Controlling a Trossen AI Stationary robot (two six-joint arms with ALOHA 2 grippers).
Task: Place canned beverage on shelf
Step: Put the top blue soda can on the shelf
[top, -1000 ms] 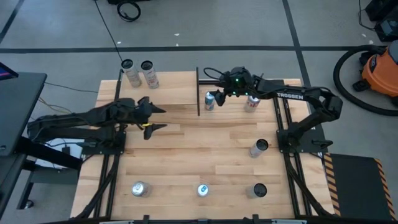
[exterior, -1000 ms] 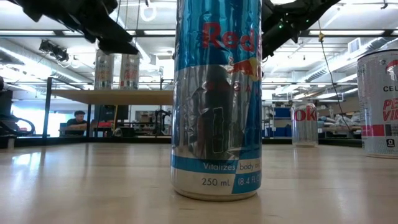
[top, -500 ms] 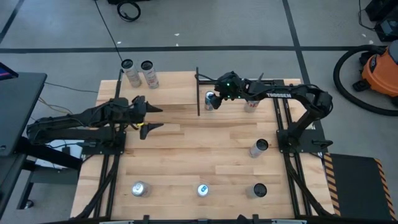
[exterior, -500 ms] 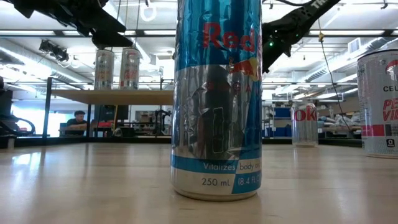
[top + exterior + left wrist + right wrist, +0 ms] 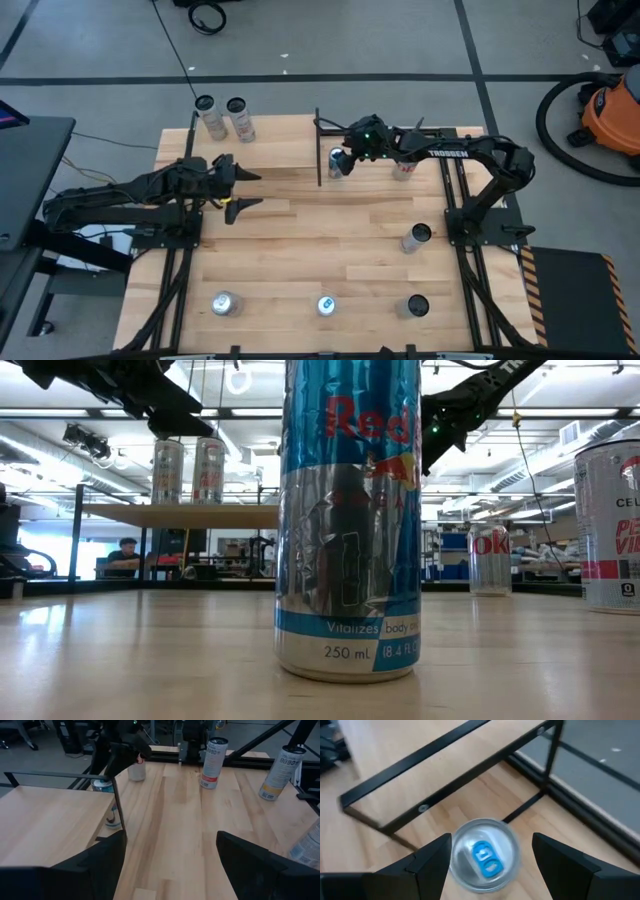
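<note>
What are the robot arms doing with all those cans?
The right gripper hangs open right above a can with a blue tab, which stands on the table beside the shelf. It hasn't grabbed the can yet. Two tall cans already stand on the shelf's far corner. The left gripper waits open over the left side of the table. More cans stand around the table, one blue and silver can right by the low camera.

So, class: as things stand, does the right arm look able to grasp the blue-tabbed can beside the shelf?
Probably yes. The right gripper hangs directly above the blue-tabbed can, its fingers open either side, nothing between. The shelf rail stands close by.
</note>
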